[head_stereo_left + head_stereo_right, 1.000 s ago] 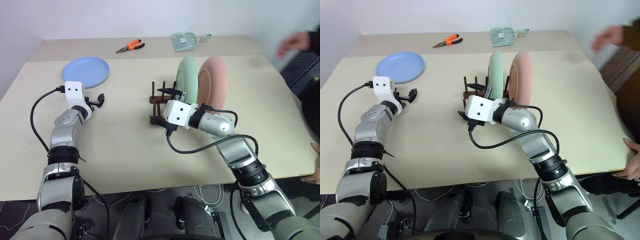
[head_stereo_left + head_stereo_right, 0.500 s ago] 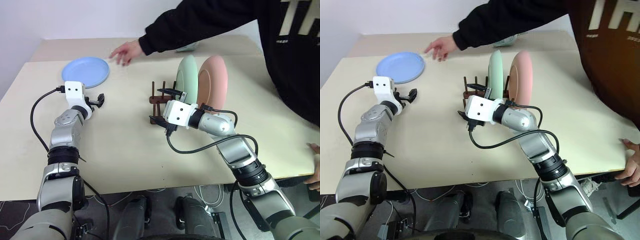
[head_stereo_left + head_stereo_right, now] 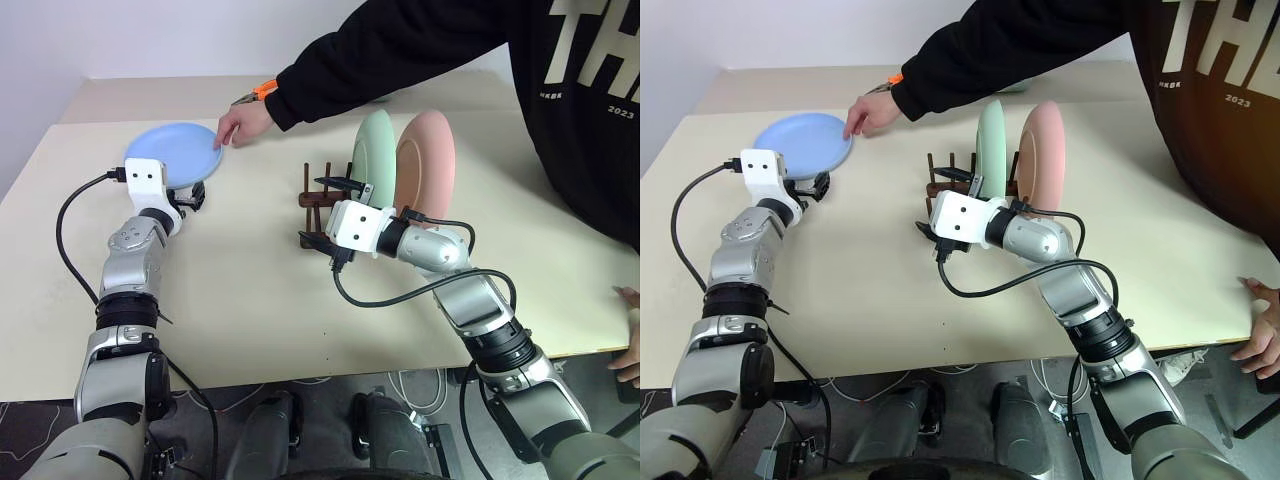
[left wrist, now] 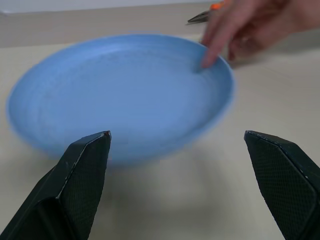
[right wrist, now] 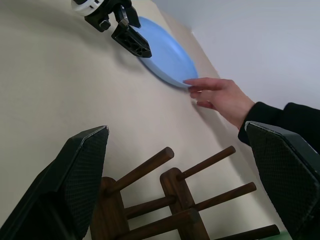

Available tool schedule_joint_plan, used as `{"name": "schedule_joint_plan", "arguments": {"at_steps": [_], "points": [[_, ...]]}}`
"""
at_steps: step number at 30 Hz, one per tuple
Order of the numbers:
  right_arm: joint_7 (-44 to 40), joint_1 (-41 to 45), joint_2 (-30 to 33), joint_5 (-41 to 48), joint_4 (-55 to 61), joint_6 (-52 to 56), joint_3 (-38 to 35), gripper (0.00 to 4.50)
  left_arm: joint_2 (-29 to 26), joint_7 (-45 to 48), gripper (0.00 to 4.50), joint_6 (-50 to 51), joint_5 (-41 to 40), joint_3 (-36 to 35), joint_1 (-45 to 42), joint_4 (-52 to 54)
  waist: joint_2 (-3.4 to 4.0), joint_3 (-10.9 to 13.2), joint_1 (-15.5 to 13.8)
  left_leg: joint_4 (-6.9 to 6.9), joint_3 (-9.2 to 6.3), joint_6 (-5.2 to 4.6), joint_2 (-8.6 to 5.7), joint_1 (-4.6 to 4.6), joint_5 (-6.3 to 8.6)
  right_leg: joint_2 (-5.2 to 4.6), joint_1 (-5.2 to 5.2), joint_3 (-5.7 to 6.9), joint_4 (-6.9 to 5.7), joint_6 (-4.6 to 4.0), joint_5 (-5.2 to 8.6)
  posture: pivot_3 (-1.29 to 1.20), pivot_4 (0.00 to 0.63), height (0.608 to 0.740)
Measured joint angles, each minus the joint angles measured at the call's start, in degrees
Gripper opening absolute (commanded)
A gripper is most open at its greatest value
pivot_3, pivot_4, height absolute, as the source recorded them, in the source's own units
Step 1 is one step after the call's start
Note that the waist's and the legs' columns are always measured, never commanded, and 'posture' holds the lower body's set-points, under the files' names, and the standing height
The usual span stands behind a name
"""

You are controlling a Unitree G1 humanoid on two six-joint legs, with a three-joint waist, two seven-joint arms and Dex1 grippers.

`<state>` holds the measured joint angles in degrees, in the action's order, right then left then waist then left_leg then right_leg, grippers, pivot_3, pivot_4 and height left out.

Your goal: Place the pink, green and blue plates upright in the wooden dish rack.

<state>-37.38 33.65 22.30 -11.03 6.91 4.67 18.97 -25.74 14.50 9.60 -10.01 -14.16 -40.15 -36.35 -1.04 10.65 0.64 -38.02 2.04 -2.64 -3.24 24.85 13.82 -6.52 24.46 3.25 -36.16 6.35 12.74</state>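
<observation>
Your left end effector [image 4: 175, 185] gapes at the blue plate [image 3: 172, 148], a person's hand [image 3: 238, 124] touching it; right end effector [image 5: 175, 185] released too

Bright, even, diffuse light throughout; no glare on the matte beige tabletop [image 3: 250, 290]. Only soft, faint shadows, one pale smudge beneath the round light blue plastic plate [image 4: 120, 95] in the left wrist view. Head views sharp edge to edge. Motion blur on that plate's rim and on the person's hand [image 4: 250, 25] at upper right; black fingertips [image 4: 85, 180] at the bottom sharp.
</observation>
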Motion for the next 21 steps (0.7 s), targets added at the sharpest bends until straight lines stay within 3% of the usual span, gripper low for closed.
{"name": "schedule_joint_plan", "arguments": {"at_steps": [10, 15, 21], "points": [[0.0, 0.0, 0.0, 0.0, 0.0, 0.0, 0.0, 4.5, -1.4, 0.1, 4.38, -0.4, 1.7, 1.8, 0.5, 0.6, 0.0, 0.0, 0.0, 0.0, 0.0, 0.0, 0.0, 0.0, 0.0, 0.01, 0.0, 0.0, 0.0, 0.0, 0.0, 0.0, 0.15, 0.74], [0.0, 0.0, 0.0, 0.0, 0.0, 0.0, 0.0, 4.5, -6.7, 10.9, 4.38, -1.6, 6.1, 9.4, 1.9, 5.5, 0.01, 0.0, 0.0, 0.0, 0.0, 0.01, 0.0, 0.0, 0.0, 0.0, -0.01, 0.0, 0.01, -0.01, 0.0, 0.0, 0.15, 0.74], [0.0, 0.0, -0.3, -0.1, 0.0, 0.1, 0.0, 4.5, -7.7, 19.1, 4.38, -0.2, 8.3, 14.8, 1.6, 4.7, 0.02, 0.0, 0.1, 0.01, 0.0, 0.0, 0.01, 0.0, 0.0, 0.03, 0.01, 0.0, 0.0, -0.01, 0.01, 0.0, 0.15, 0.74]]}}
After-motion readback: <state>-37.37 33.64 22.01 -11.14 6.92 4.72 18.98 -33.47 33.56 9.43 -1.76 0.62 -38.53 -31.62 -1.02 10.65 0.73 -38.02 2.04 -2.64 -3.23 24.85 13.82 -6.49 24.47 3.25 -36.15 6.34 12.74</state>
